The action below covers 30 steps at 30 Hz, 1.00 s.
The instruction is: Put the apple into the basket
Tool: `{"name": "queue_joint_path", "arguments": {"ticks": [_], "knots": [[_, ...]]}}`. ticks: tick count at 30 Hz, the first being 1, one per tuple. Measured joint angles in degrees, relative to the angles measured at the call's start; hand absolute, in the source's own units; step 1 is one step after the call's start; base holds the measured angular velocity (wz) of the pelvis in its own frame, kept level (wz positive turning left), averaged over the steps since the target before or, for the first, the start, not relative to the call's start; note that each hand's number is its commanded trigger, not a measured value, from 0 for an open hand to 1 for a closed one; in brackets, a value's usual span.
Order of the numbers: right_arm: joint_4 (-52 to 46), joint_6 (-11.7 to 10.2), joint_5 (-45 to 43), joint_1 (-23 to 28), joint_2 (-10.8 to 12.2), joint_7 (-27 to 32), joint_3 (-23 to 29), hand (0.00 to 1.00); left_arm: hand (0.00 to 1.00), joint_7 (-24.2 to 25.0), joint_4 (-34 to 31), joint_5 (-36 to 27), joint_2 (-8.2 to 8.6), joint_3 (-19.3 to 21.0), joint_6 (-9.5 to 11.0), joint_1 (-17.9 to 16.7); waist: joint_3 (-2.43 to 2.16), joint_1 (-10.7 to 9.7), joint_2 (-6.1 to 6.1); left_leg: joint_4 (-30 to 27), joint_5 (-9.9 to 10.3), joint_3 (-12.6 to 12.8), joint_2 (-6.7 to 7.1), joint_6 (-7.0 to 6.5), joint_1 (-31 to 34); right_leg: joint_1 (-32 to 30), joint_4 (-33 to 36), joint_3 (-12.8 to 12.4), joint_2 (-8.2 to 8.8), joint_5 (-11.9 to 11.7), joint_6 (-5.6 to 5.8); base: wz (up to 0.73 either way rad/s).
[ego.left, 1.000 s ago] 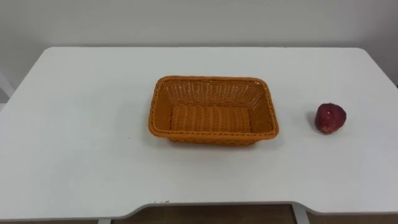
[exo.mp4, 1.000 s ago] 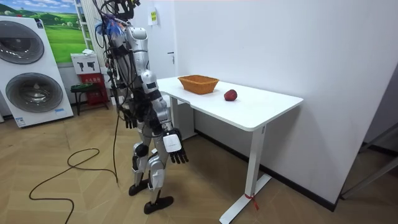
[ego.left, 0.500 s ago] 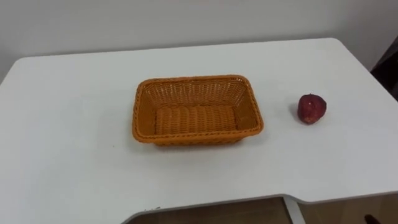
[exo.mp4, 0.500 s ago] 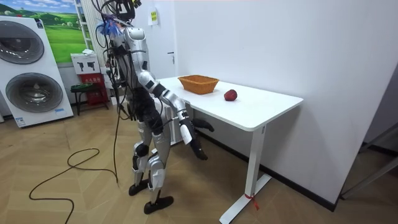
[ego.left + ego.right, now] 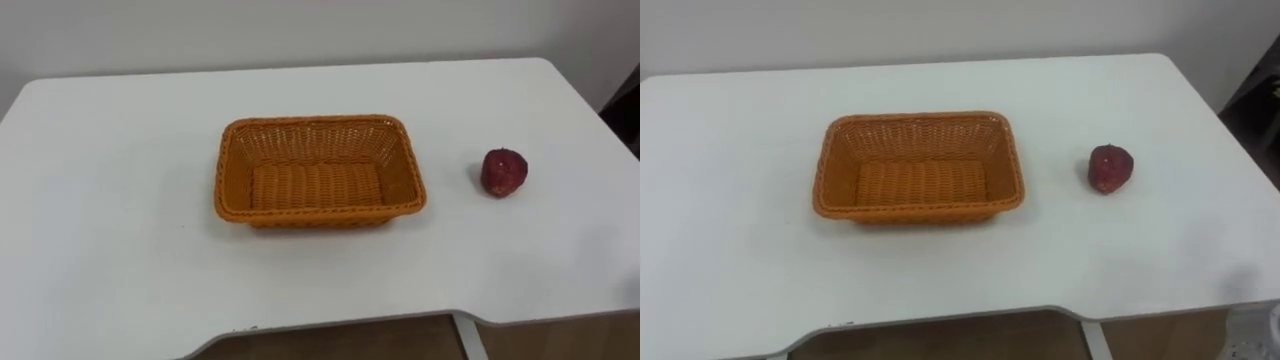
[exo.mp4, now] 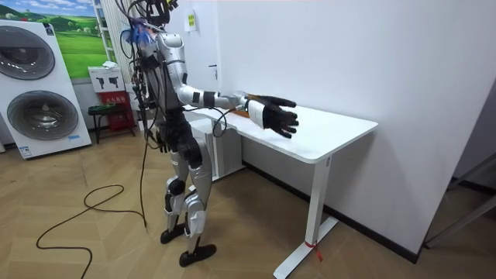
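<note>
Red apple (image 5: 504, 172) sits on the white table (image 5: 110, 230), to the right of the basket (image 5: 318, 121) and well apart from it, with nothing touching it. Orange wicker, rectangular and with nothing inside, the basket lies about mid-table. So no part of the task is done: the apple is not picked. I take the basket as the place it should go, though the task does not name one.

In the room view the robot stands at the table's long edge, facing the basket. Its right hand (image 6: 275, 115) is held out level at about tabletop height, on the apple's side of the basket, fingers spread wide and holding nothing. From that angle the hand covers the spot where the apple lies. The eye views show the apple with no hand on or beside it, so I judge the hand short of it. Its left hand (image 6: 160, 142) hangs low at the robot's side, away from the basket; wide or closed I cannot tell.

This looks like the reach, very early. Left to do: get the right hand onto the apple, close round it, lift, carry it left to the basket, set it inside and let go
</note>
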<state>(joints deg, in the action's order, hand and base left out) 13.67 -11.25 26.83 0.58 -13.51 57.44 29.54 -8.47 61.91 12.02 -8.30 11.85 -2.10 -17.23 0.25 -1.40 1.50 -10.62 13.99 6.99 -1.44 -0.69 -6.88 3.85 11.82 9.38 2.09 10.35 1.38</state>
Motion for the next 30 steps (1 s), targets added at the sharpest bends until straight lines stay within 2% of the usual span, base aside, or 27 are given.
{"name": "queue_joint_path", "arguments": {"ticks": [2,4,8,11,13,15,17,20,27,30], "knots": [[-1.2,-0.1,-2.9,-0.4,-0.2,-0.2,-1.8,0.00,0.00,0.0,-0.1,0.0,-0.03,-0.4,0.1,0.2,-0.14,0.4,-0.33,0.0,0.0,0.0,0.00,0.00,0.1,0.0,0.0,0.0,0.02,0.0,0.00,0.00],[-1.1,0.0,-6.4,-2.5,-0.3,-1.5,-4.4,0.00,0.00,0.2,0.0,-0.1,-0.08,-1.8,0.1,0.2,0.02,0.4,-0.22,-0.1,0.0,0.1,0.06,0.00,0.1,-0.1,0.0,0.1,0.13,0.0,0.00,0.00],[-1.1,0.7,-11.1,-3.0,-0.6,-4.7,-8.2,0.00,0.00,0.9,-0.1,0.0,-0.35,-2.3,0.1,0.3,0.04,0.7,-0.09,-0.3,0.0,-0.8,0.08,0.00,0.3,0.1,-0.1,0.6,0.21,0.0,-0.01,0.06],[-1.1,1.4,-12.1,-3.1,-2.5,-8.0,-11.6,0.00,0.00,2.2,-0.4,0.4,-0.57,-2.8,0.0,0.6,0.23,1.9,0.25,-0.4,0.0,-0.8,0.08,0.00,0.4,0.0,-0.3,0.8,0.27,0.0,-0.03,0.01],[-1.0,1.4,-14.1,-3.1,-3.9,-12.3,-13.6,0.00,0.00,3.5,-0.4,1.4,-0.86,-2.8,0.0,1.1,0.35,2.8,0.61,-0.6,0.0,-0.9,0.07,0.00,0.3,0.2,-0.3,0.9,0.27,0.0,-0.05,0.04],[-0.8,1.4,-15.2,-3.1,-4.8,-15.9,-15.0,0.00,0.00,4.3,-0.4,1.8,-1.21,-2.9,0.1,1.5,0.27,3.5,0.80,-0.6,0.0,-1.1,0.06,0.00,0.3,0.3,-0.3,1.0,0.26,0.0,-0.05,0.04],[-0.4,1.4,-15.9,-3.8,-4.9,-19.3,-16.1,0.00,0.00,4.8,-0.4,2.2,-1.55,-3.1,0.1,1.4,0.37,3.5,1.13,-0.6,0.0,-1.4,0.05,0.00,0.3,0.4,-0.3,1.1,0.26,0.0,-0.05,0.05],[2.4,2.0,-15.9,-4.7,-5.1,-23.9,-17.3,0.00,0.00,5.6,-0.4,2.2,-1.89,-3.1,0.1,1.4,0.20,3.6,1.88,-0.6,0.0,-1.9,0.08,0.00,0.4,0.6,-0.3,1.7,0.35,0.0,-0.05,0.10],[5.7,4.0,-15.9,-6.2,-5.2,-31.9,-19.7,0.00,0.00,5.9,-1.0,2.8,-1.91,-3.1,-0.5,1.1,0.03,3.6,1.19,-0.7,0.0,-2.5,0.10,0.01,0.4,1.4,-1.0,1.9,0.33,-0.1,-0.09,0.03],[8.5,5.6,-15.8,-7.3,-5.9,-34.4,-19.7,0.00,0.00,5.8,-1.6,3.7,-1.95,-3.1,-0.6,0.8,0.03,3.6,0.97,-0.7,0.0,-2.6,0.16,0.01,0.4,1.6,-1.0,2.4,0.44,-0.1,-0.09,0.03]]}}
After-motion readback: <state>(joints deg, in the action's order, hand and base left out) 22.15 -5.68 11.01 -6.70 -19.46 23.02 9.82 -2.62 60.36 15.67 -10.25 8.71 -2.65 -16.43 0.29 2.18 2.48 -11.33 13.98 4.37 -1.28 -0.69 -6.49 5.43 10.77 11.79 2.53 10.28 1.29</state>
